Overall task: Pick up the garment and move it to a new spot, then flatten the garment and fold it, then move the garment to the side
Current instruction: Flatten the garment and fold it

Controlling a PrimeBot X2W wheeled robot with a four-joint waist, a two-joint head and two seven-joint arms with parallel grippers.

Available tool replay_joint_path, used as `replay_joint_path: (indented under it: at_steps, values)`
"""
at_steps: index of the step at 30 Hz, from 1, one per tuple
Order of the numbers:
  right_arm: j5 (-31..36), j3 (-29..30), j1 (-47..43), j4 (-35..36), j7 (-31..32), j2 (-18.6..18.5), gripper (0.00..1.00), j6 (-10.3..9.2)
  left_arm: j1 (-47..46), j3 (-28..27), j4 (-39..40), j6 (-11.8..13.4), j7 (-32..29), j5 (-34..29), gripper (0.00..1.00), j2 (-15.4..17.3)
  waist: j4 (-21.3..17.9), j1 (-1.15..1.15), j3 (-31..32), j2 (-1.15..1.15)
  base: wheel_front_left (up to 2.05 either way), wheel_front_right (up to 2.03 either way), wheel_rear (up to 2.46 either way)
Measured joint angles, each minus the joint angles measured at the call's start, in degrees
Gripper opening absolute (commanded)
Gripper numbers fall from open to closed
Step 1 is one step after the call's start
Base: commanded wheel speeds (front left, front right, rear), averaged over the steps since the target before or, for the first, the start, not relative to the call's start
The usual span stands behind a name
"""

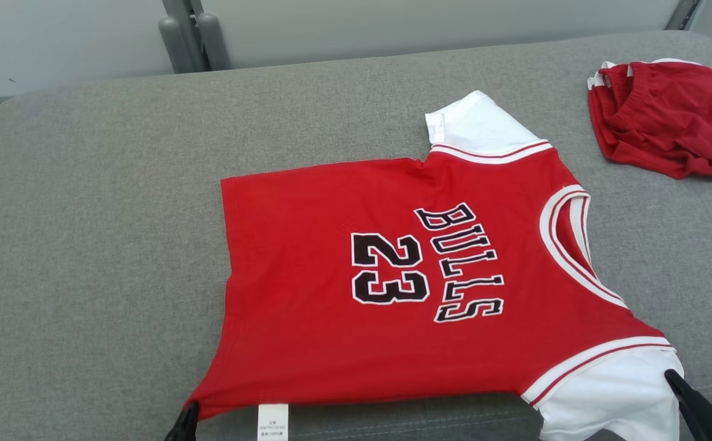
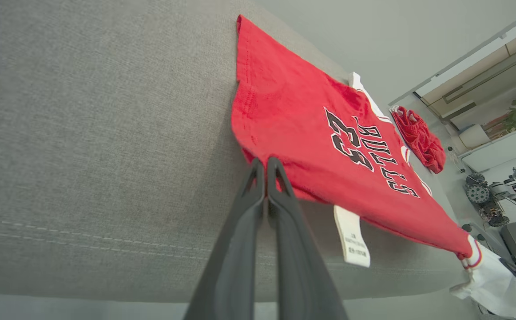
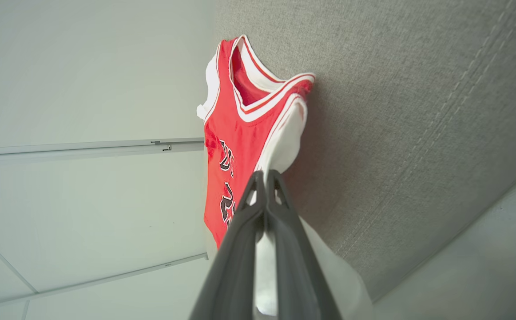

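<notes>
**Jersey spread at the near edge of the bench, both grippers pinched on it**

Bench (image 1: 86, 245): grey woven padding with rounded far corners and a stitched seam along the near edge. It carries everything noted here.

Jersey (image 1: 307, 275): red with white sleeves, lying front up and mostly flat on the right-hand half of the bench. Collar points to the right edge, hem to the left. "BULLS" and "23" in black with white outline read sideways in the head view. The near side of the cloth reaches the near edge. Far sleeve (image 1: 475, 125) lies flat toward the far edge; near sleeve (image 1: 607, 392) hangs over the near edge.

Shorts (image 1: 668, 122): red, white trim, bunched in a heap at the far right corner, apart from the jersey.

Left gripper (image 1: 185, 422): at the near edge, fingers (image 2: 249, 200) pressed together, tips nipping the near hem corner of the jersey.

Right gripper (image 1: 674, 380): at the near edge, further right, fingers (image 3: 284, 213) closed on the white cloth of the near sleeve, with fabric showing between them.

Care label (image 1: 272, 421): a white strip with small print too fine to read, hanging from the near side seam beside the left gripper.
</notes>
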State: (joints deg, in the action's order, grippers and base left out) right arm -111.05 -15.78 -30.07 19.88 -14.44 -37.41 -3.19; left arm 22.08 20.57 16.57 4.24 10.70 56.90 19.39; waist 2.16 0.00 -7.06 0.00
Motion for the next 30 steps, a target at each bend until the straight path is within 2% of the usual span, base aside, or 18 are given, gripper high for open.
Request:
replay_joint_path:
  at_steps: [11,16,22,30]
  values:
    - [0.36,1.92,2.05,5.22,0.0,-1.04,0.0,-0.57,-0.51,-1.34,-0.31,0.15,0.19,0.05,0.0,-0.04,-0.55,0.0,-1.9,0.0,0.0,0.0,0.0]
    - [1.54,2.64,7.72,6.78,0.01,-2.4,0.0,-2.33,-5.28,-0.53,0.54,0.04,-1.27,-0.26,0.0,0.65,-1.05,0.0,-3.74,0.0,0.0,0.0,0.0]
    - [1.69,3.63,12.69,7.16,0.01,-3.05,0.0,-3.05,-11.26,1.49,0.73,-0.68,-3.61,-1.27,0.0,0.93,-1.34,0.0,-6.11,0.0,0.0,0.0,0.0]
    - [1.68,2.32,19.52,4.8,0.02,-2.31,0.0,-3.97,-19.96,1.19,-0.89,-0.69,-5.2,-2.31,0.0,0.85,-1.48,0.0,-10.08,0.0,0.0,0.0,0.0]
